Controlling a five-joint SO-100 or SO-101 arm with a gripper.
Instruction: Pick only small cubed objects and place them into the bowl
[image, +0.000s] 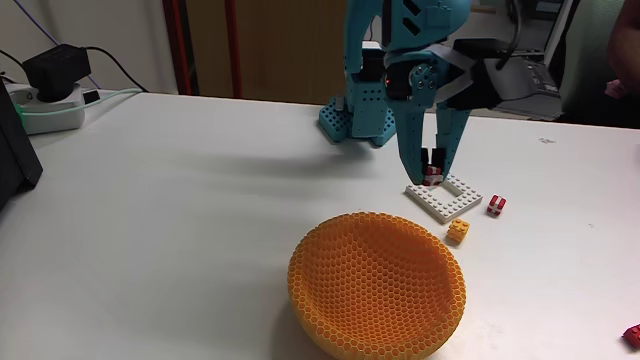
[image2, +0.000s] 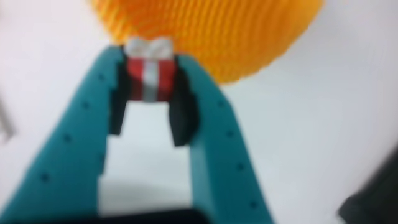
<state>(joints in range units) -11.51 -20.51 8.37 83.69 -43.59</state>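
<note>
My jaws (image: 433, 176) pinch one red striped cube (image2: 149, 78) right of centre, above the white plate (image: 446, 198); free table left. Two more cubes: red (image: 497, 205), yellow (image: 458, 232); one bowl (image: 377, 287).

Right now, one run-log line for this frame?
gripper: shut on red white-striped toy-brick cube | over white studded frame plate | orange honeycomb-lattice bowl: no cubes visible inside | second red cube, yellow-orange cube: on table

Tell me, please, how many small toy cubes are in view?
3. One red-and-white cube is clamped in the gripper above the white frame plate; another red-and-white cube lies right of the plate; a yellow-orange cube sits beside the orange bowl. Others may be hidden.
</note>
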